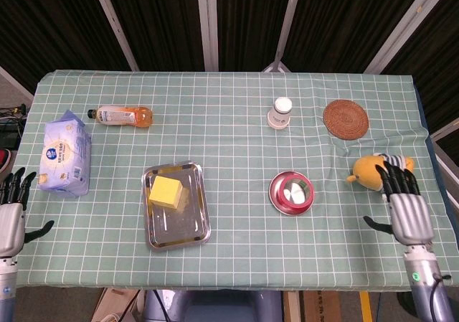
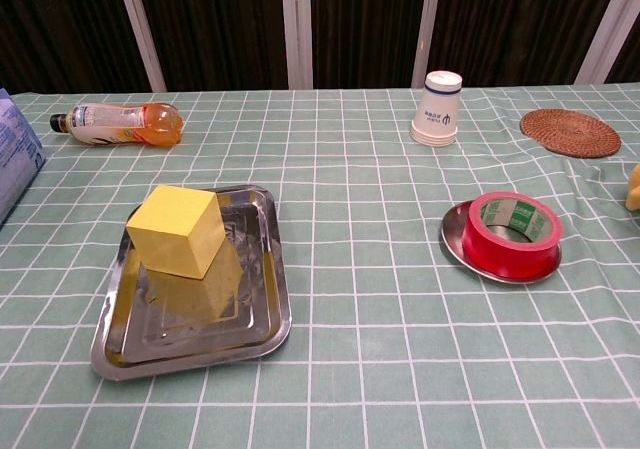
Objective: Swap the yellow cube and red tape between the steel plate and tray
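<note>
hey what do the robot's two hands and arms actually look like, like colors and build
Both are human-shaped: the left hand and right hand have silver-grey metallic backs with slim black fingers and black thumbs. Below the right hand, a grey wrist section carries a small green light. Little of the arms shows in the head view, and the chest view shows neither hand.

Checked table [image 1: 229,132] — tray [image 1: 204,229], plate [image 2: 452,252], bottle [image 1: 120,114], cup [image 1: 281,112]

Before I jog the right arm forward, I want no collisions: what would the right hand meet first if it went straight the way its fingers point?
Probably the yellow plush toy in a striped shirt: the right hand's fingertips already overlap it in the head view, though height is unclear.
</note>
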Controlling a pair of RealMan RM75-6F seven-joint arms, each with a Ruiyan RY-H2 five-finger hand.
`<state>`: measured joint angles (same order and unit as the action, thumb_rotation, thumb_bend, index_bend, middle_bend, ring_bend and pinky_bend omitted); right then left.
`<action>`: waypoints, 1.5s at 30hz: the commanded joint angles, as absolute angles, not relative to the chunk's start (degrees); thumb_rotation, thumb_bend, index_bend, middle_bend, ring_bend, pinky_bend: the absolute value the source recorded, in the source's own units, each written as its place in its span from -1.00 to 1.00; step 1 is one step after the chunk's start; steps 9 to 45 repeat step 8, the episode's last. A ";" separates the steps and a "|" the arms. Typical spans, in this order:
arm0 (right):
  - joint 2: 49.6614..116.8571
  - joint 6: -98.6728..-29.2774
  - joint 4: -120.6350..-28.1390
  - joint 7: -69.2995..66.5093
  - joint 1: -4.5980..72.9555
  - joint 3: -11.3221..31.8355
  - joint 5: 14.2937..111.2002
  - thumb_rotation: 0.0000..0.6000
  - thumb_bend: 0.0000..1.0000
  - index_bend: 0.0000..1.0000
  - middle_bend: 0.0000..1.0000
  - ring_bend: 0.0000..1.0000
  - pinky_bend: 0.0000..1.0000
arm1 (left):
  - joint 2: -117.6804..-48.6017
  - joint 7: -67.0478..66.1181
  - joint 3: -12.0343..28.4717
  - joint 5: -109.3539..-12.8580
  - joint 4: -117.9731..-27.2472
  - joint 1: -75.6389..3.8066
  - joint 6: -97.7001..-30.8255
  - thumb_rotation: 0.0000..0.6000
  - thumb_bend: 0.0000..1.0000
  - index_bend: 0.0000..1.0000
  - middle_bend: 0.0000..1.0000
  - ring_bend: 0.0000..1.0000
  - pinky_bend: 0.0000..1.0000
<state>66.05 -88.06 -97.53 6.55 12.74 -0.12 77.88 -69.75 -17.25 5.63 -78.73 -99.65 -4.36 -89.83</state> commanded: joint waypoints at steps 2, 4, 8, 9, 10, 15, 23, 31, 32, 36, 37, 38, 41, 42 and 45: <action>67.00 -93.31 -94.94 7.80 8.21 -2.04 83.01 1.00 -0.93 -1.00 -0.98 -1.00 -1.00 | -69.27 -15.60 5.00 -80.61 -99.18 -4.29 -89.80 1.00 -0.93 -0.78 -1.00 -1.00 -0.78; 67.10 -93.69 -94.57 9.01 7.96 -1.81 83.63 1.00 -0.93 -1.00 -0.99 -1.00 -1.00 | -68.85 -14.59 4.77 -80.80 -99.14 -4.28 -89.36 1.00 -0.93 -0.78 -1.00 -1.00 -0.78; 67.74 -94.47 -93.01 10.92 7.52 -0.86 84.56 1.00 -0.93 -1.00 -1.00 -1.00 -1.00 | -68.17 -13.51 4.95 -80.18 -99.25 -4.42 -88.45 1.00 -0.93 -0.78 -1.00 -1.00 -0.78; 67.74 -94.47 -93.01 10.92 7.52 -0.86 84.56 1.00 -0.93 -1.00 -1.00 -1.00 -1.00 | -68.17 -13.51 4.95 -80.18 -99.25 -4.42 -88.45 1.00 -0.93 -0.78 -1.00 -1.00 -0.78; 67.74 -94.47 -93.01 10.92 7.52 -0.86 84.56 1.00 -0.93 -1.00 -1.00 -1.00 -1.00 | -68.17 -13.51 4.95 -80.18 -99.25 -4.42 -88.45 1.00 -0.93 -0.78 -1.00 -1.00 -0.78; 67.74 -94.47 -93.01 10.92 7.52 -0.86 84.56 1.00 -0.93 -1.00 -1.00 -1.00 -1.00 | -68.17 -13.51 4.95 -80.18 -99.25 -4.42 -88.45 1.00 -0.93 -0.78 -1.00 -1.00 -0.78; 67.74 -94.47 -93.01 10.92 7.52 -0.86 84.56 1.00 -0.93 -1.00 -1.00 -1.00 -1.00 | -68.17 -13.51 4.95 -80.18 -99.25 -4.42 -88.45 1.00 -0.93 -0.78 -1.00 -1.00 -0.78; 67.74 -94.47 -93.01 10.92 7.52 -0.86 84.56 1.00 -0.93 -1.00 -1.00 -1.00 -1.00 | -68.17 -13.51 4.95 -80.18 -99.25 -4.42 -88.45 1.00 -0.93 -0.78 -1.00 -1.00 -0.78; 67.74 -94.47 -93.01 10.92 7.52 -0.86 84.56 1.00 -0.93 -1.00 -1.00 -1.00 -1.00 | -68.17 -13.51 4.95 -80.18 -99.25 -4.42 -88.45 1.00 -0.93 -0.78 -1.00 -1.00 -0.78; 67.74 -94.47 -93.01 10.92 7.52 -0.86 84.56 1.00 -0.93 -1.00 -1.00 -1.00 -1.00 | -68.17 -13.51 4.95 -80.18 -99.25 -4.42 -88.45 1.00 -0.93 -0.78 -1.00 -1.00 -0.78; 67.74 -94.47 -93.01 10.92 7.52 -0.86 84.56 1.00 -0.93 -1.00 -1.00 -1.00 -1.00 | -68.17 -13.51 4.95 -80.18 -99.25 -4.42 -88.45 1.00 -0.93 -0.78 -1.00 -1.00 -0.78; 67.74 -94.47 -93.01 10.92 7.52 -0.86 84.56 1.00 -0.93 -1.00 -1.00 -1.00 -1.00 | -68.17 -13.51 4.95 -80.18 -99.25 -4.42 -88.45 1.00 -0.93 -0.78 -1.00 -1.00 -0.78; 67.74 -94.47 -93.01 10.92 7.52 -0.86 84.56 1.00 -0.93 -1.00 -1.00 -1.00 -1.00 | -68.17 -13.51 4.95 -80.18 -99.25 -4.42 -88.45 1.00 -0.93 -0.78 -1.00 -1.00 -0.78; 67.74 -94.47 -93.01 10.92 7.52 -0.86 84.56 1.00 -0.93 -1.00 -1.00 -1.00 -1.00 | -68.17 -13.51 4.95 -80.18 -99.25 -4.42 -88.45 1.00 -0.93 -0.78 -1.00 -1.00 -0.78; 67.74 -94.47 -93.01 10.92 7.52 -0.86 84.56 1.00 -0.93 -1.00 -1.00 -1.00 -1.00 | -68.17 -13.51 4.95 -80.18 -99.25 -4.42 -88.45 1.00 -0.93 -0.78 -1.00 -1.00 -0.78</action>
